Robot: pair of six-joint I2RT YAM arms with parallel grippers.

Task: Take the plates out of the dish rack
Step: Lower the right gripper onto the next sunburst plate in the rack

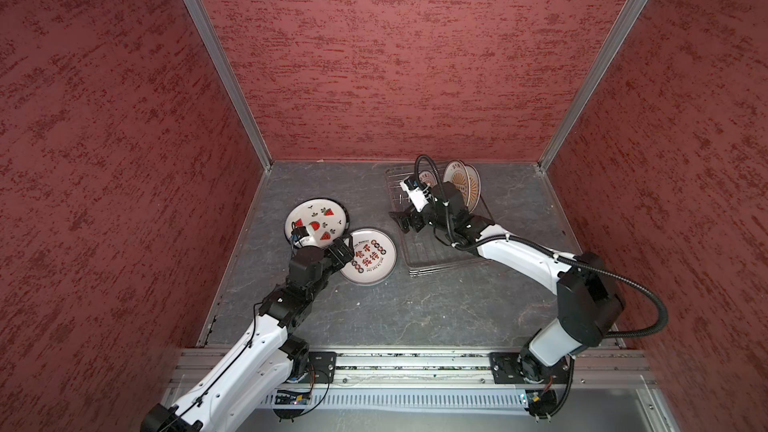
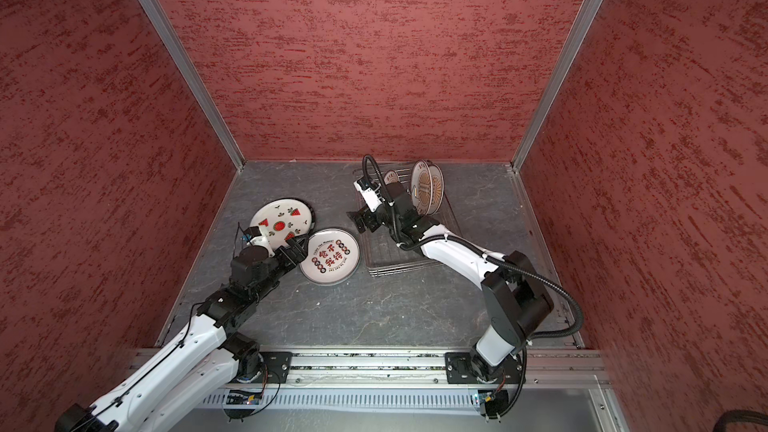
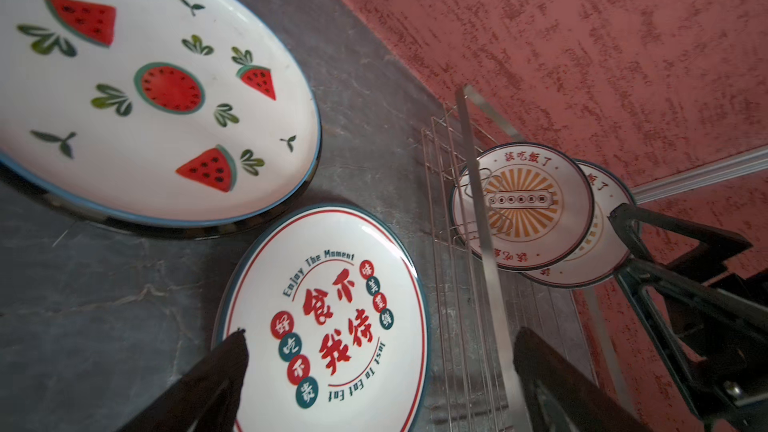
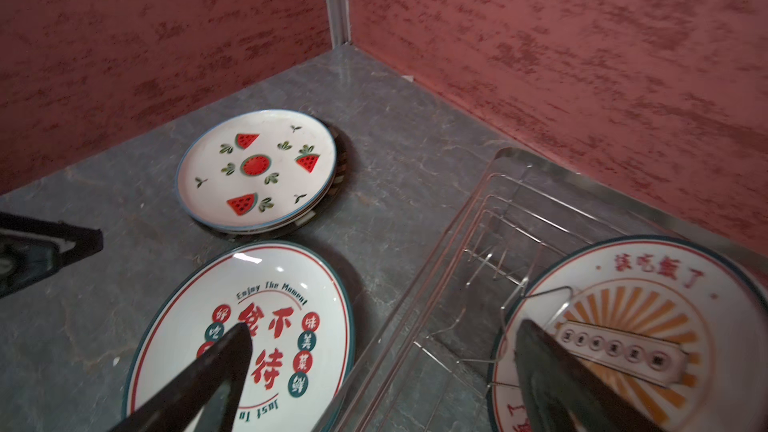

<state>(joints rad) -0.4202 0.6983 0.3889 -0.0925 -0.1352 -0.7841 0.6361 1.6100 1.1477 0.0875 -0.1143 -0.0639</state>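
Three sunburst plates (image 1: 456, 178) stand on edge at the dish rack's (image 1: 436, 261) far end, just beyond the right gripper (image 1: 401, 222), jaws apart and plainly nearer. The left gripper (image 1: 344, 252), also spread, hovers over a lettered plate (image 1: 374, 261) that seems to lie flat on the table (image 1: 415, 309).

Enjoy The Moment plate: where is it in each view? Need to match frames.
Top view: Enjoy The Moment plate lies flat, left of the dish rack.
Top view: same spot, left of the rack.
Left wrist: foreground, beside the rack.
Right wrist: foreground, beside the rack.
Shared landmark: watermelon plate right beside it.
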